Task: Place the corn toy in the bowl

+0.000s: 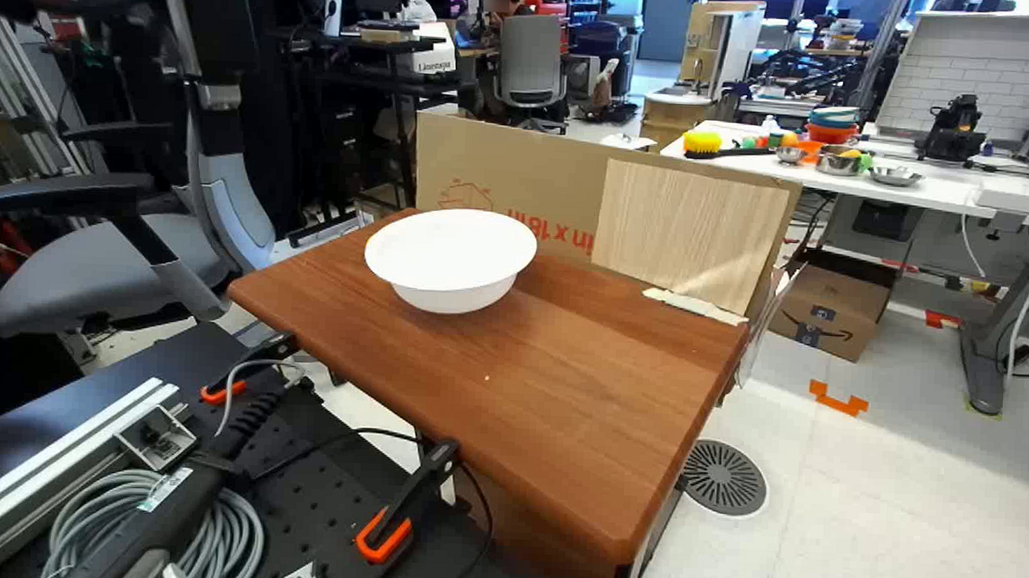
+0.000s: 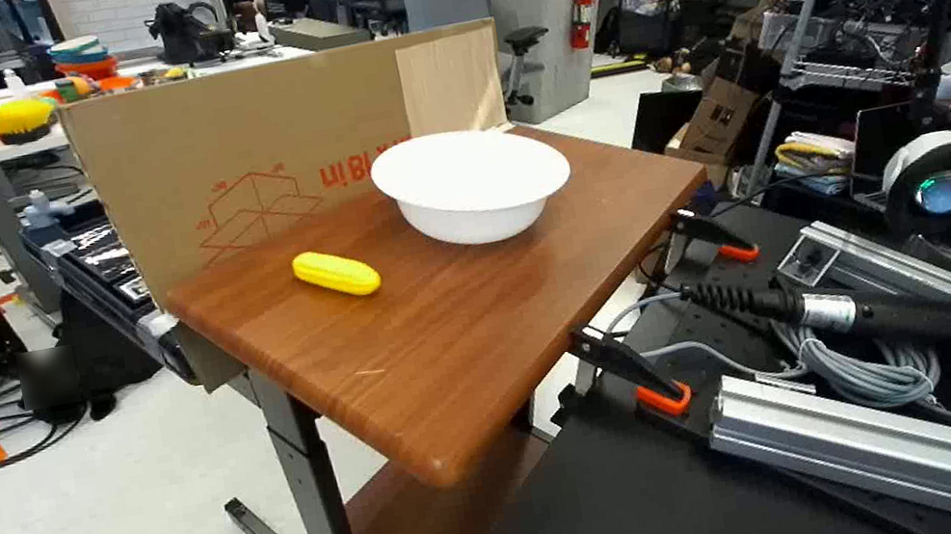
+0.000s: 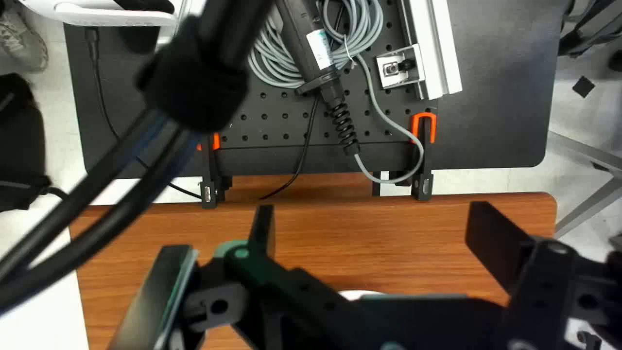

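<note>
The black claw (image 3: 374, 238) gapes, blocky fingers (image 3: 492, 243) spread wide. Over there on the brown, wood-grained tabletop (image 2: 455, 319) lies the corn toy (image 2: 337, 273), a smooth yellow rod with rounded ends, near the glossy white bowl (image 2: 477, 222) but not touching; the bowl stands upright, round and flaring. The claw hangs above the tabletop, pointing down.

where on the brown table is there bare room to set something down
One free patch on the table lies between the bowl, wood panel and clamps; another, between the corn toy and black bench. The bench's middle is crowded with cable and a metal bar.
</note>
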### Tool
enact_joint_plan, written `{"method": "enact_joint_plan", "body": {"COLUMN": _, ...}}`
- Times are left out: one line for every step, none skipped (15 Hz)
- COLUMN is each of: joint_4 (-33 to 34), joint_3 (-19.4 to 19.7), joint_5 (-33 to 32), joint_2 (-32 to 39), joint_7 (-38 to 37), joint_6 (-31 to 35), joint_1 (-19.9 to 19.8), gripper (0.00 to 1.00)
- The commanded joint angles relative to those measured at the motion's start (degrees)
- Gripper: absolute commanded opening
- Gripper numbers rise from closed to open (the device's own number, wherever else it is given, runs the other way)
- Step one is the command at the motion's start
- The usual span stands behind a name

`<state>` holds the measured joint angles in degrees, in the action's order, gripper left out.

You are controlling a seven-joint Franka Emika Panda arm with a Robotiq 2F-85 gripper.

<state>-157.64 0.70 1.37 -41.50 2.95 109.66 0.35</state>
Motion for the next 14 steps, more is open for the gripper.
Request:
{"method": "enact_joint_plan", "body": {"joint_4": 0.1, "joint_3": 0.1, "joint_5": -0.1, "joint_2": 0.0, "joint_7": -0.1, "joint_6": -0.1, "joint_1": 0.1, "gripper": 1.0}}
{"method": "enact_joint_plan", "body": {"joint_4": 0.1, "joint_3": 0.1, "joint_5": -0.1, "joint_2": 0.0, "joint_7": -0.1, "joint_6": -0.1, "joint_1": 0.1, "gripper": 1.0}}
{"method": "enact_joint_plan", "body": {"joint_4": 0.1, "joint_3": 0.1, "joint_5": -0.1, "joint_2": 0.0, "joint_7": -0.1, "joint_6": -0.1, "joint_1": 0.1, "gripper": 1.0}}
{"method": "enact_joint_plan", "body": {"joint_4": 0.1, "joint_3": 0.1, "joint_5": -0.1, "joint_2": 0.0, "joint_7": -0.1, "joint_6": -0.1, "joint_1": 0.1, "gripper": 1.0}}
{"method": "enact_joint_plan", "body": {"joint_4": 0.1, "joint_3": 0.1, "joint_5": -0.1, "joint_2": 0.0, "joint_7": -0.1, "joint_6": -0.1, "joint_1": 0.1, "gripper": 1.0}}
{"method": "enact_joint_plan", "body": {"joint_4": 0.1, "joint_3": 0.1, "joint_5": -0.1, "joint_2": 0.0, "joint_7": -0.1, "joint_6": -0.1, "joint_1": 0.1, "gripper": 1.0}}
{"method": "enact_joint_plan", "body": {"joint_4": 0.1, "joint_3": 0.1, "joint_5": -0.1, "joint_2": 0.0, "joint_7": -0.1, "joint_6": -0.1, "joint_1": 0.1, "gripper": 1.0}}
{"method": "enact_joint_plan", "body": {"joint_4": 0.1, "joint_3": 0.1, "joint_5": -0.1, "joint_2": 0.0, "joint_7": -0.1, "joint_6": -0.1, "joint_1": 0.1, "gripper": 1.0}}
{"method": "enact_joint_plan", "body": {"joint_4": 0.1, "joint_3": 0.1, "joint_5": -0.1, "joint_2": 0.0, "joint_7": -0.1, "joint_6": -0.1, "joint_1": 0.1, "gripper": 1.0}}
{"method": "enact_joint_plan", "body": {"joint_4": 0.1, "joint_3": 0.1, "joint_5": -0.1, "joint_2": 0.0, "joint_7": -0.1, "joint_6": -0.1, "joint_1": 0.1, "gripper": 1.0}}
{"method": "enact_joint_plan", "body": {"joint_4": 0.6, "joint_3": 0.0, "joint_5": 0.3, "joint_2": 1.0, "joint_7": 0.2, "joint_6": 0.4, "joint_1": 0.5, "gripper": 1.0}}
{"method": "enact_joint_plan", "body": {"joint_4": 1.0, "joint_3": 0.0, "joint_5": 1.2, "joint_2": 2.3, "joint_7": 0.1, "joint_6": 2.8, "joint_1": 1.1, "gripper": 1.0}}
{"method": "enact_joint_plan", "body": {"joint_4": 2.0, "joint_3": 0.1, "joint_5": 2.4, "joint_2": 4.5, "joint_7": 0.4, "joint_6": 4.6, "joint_1": 1.9, "gripper": 1.0}}
{"method": "enact_joint_plan", "body": {"joint_4": 2.7, "joint_3": -0.3, "joint_5": 2.9, "joint_2": 6.5, "joint_7": 0.4, "joint_6": 6.9, "joint_1": 2.3, "gripper": 1.0}}
